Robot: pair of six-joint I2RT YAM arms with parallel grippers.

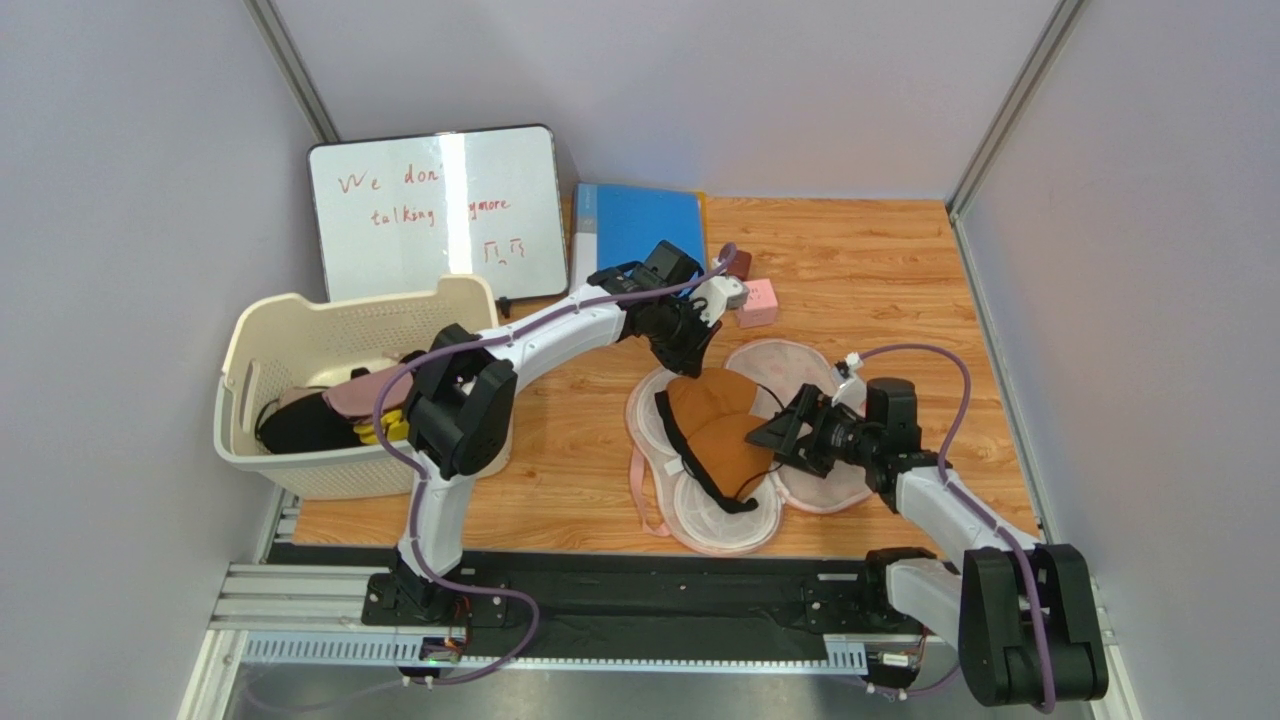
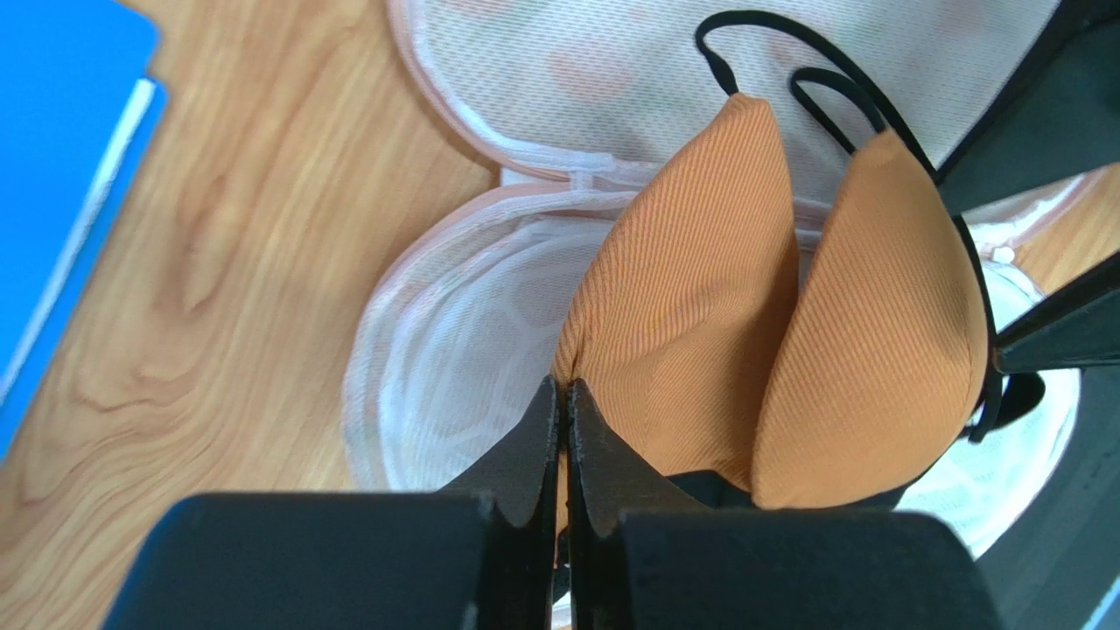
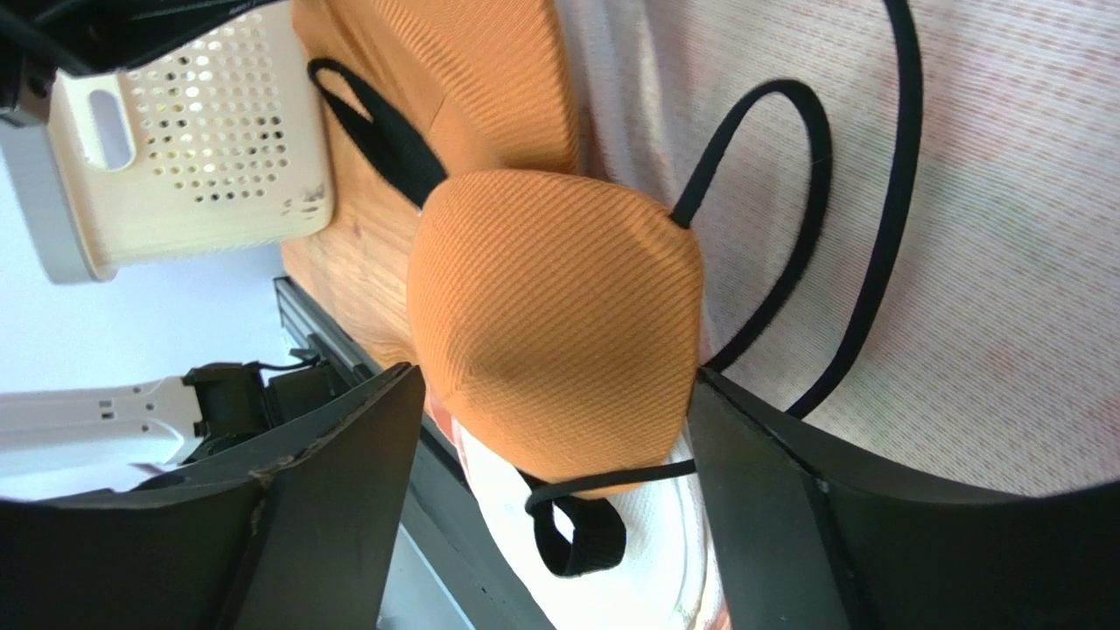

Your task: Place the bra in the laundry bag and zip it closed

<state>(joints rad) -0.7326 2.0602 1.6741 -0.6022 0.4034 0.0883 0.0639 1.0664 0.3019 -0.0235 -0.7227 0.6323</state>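
Observation:
The orange-brown bra [image 1: 718, 428] lies opened out, cups side by side, on the open laundry bag [image 1: 736, 525] at the table's middle. The left wrist view shows my left gripper [image 2: 565, 387] shut at the bra's [image 2: 684, 315] far edge, with a sliver of orange fabric pinched between its tips. White mesh of the bag [image 2: 447, 341] lies beneath. From the right, my right gripper [image 3: 555, 378] stands open astride one cup [image 3: 552, 328]. The black straps loop over the bag's mesh [image 3: 999, 263]. In the top view the left gripper [image 1: 685, 357] is behind the bra and the right gripper [image 1: 774, 435] beside it.
A cream basket [image 1: 286, 360] holding dark, pink and yellow garments stands at the left. At the back are a whiteboard [image 1: 436, 210], a blue folder [image 1: 639, 225] and a small pink block [image 1: 757, 303]. Grey walls close in both sides.

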